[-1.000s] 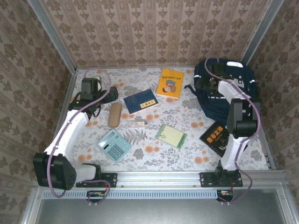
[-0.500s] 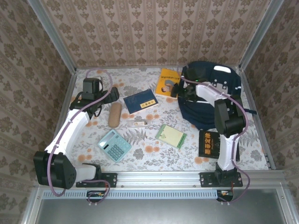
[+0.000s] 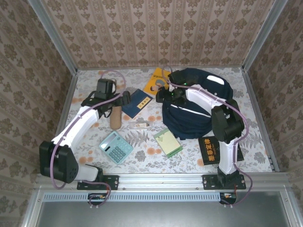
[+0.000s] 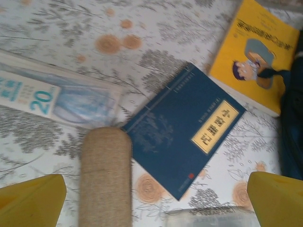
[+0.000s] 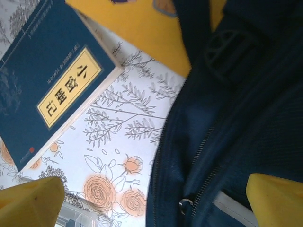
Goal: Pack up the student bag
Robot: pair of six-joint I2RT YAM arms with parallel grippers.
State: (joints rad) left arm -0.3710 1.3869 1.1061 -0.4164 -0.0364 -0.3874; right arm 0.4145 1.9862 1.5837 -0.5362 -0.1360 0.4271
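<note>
Navy student bag (image 3: 199,111), right of centre on the surface, looks zipped shut.
My right pincer (image 3: 163,94) hovers spread and empty at its left edge; closing now wouldn't grip the zip pull (image 5: 182,204) squarely. My left pincer (image 3: 124,98), also spread, hangs near the blue book (image 4: 184,130).

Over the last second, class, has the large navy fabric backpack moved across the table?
Yes. The large navy fabric backpack has slid left, away from the metal rail at the right, and now overlaps the yellow book.
</note>
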